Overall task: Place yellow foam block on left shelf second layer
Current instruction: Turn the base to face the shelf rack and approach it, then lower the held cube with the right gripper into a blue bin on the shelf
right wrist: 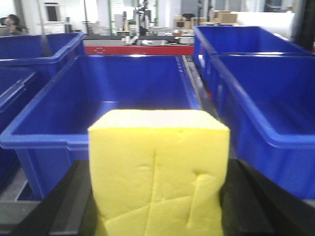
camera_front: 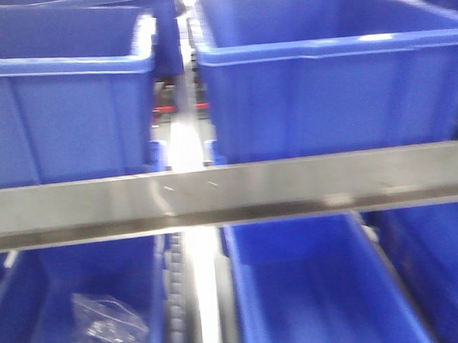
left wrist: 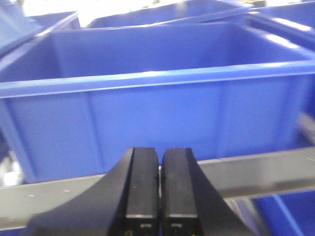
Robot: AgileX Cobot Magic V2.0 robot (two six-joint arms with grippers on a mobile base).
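The yellow foam block fills the lower middle of the right wrist view, creased where it is squeezed. My right gripper is shut on it, with a black finger on each side. The block sits in front of an empty blue bin on the shelf. My left gripper is shut and empty, its two black fingers pressed together, level with a grey metal shelf rail in front of a large blue bin. Neither gripper nor the block shows in the front view.
The front view shows a grey shelf rail with blue bins above and below. A clear plastic bag lies in the lower left bin. More blue bins flank the right gripper.
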